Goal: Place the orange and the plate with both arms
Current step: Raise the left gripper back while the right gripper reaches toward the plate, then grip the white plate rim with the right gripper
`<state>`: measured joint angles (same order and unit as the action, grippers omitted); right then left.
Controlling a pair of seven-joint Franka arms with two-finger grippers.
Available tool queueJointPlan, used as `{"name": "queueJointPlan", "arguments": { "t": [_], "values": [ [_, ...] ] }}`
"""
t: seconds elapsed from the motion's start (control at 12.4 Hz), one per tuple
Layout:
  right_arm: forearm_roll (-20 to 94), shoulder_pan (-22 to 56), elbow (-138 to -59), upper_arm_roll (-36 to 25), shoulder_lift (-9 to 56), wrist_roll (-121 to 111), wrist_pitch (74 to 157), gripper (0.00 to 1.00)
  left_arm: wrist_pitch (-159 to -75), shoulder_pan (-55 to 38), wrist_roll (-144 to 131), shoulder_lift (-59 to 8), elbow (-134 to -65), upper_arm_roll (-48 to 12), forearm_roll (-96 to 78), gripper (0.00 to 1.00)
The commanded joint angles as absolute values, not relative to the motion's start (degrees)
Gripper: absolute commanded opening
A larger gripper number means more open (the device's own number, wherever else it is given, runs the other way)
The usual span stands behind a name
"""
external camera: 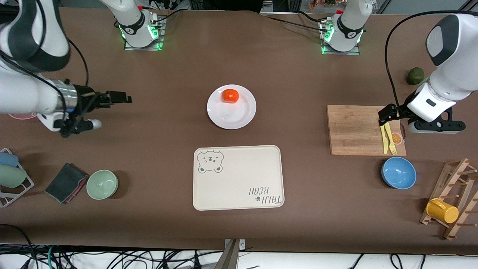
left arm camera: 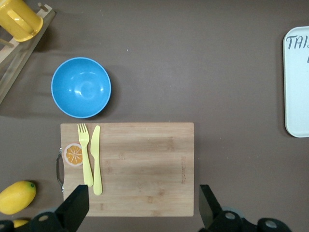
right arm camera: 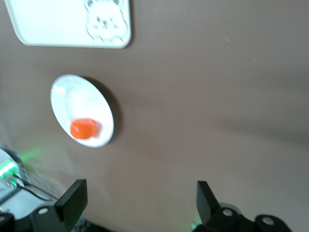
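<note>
The orange (external camera: 230, 95) sits on the plate (external camera: 239, 116) at mid-table, farther from the front camera than the tray (external camera: 239, 179). The right gripper (external camera: 114, 98) hovers spread over bare table toward its arm's end. The left gripper (external camera: 386, 114), also spread, hangs over the cutting board (external camera: 354, 130).
</note>
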<state>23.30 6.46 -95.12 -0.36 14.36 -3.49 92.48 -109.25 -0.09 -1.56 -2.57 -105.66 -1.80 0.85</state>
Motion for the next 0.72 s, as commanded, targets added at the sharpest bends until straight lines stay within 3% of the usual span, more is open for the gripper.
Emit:
{"name": "queueJointPlan", "arguments": {
  "t": [0.0, 0.32, 0.64],
  "values": [
    [30.6, 6.5, -105.5, 2.4, 12.5, -4.2, 103.9, 1.0, -99.5, -0.1, 4.5, -0.8, -100.1, -2.5, 0.6, 1.0],
    [47.5, 6.4, -120.9, 11.3, 12.9, -12.4, 124.8, 1.0, -90.1, 0.1, 5.2, -0.4, -91.5, -3.1, 0.4, 1.0],
    [63.6, 6.3, -127.9, 17.6, 16.2, -29.0, 134.2, 1.0, -87.8, 0.8, 5.7, -1.0, -92.0, -3.7, 0.9, 1.0]
  ]
}}
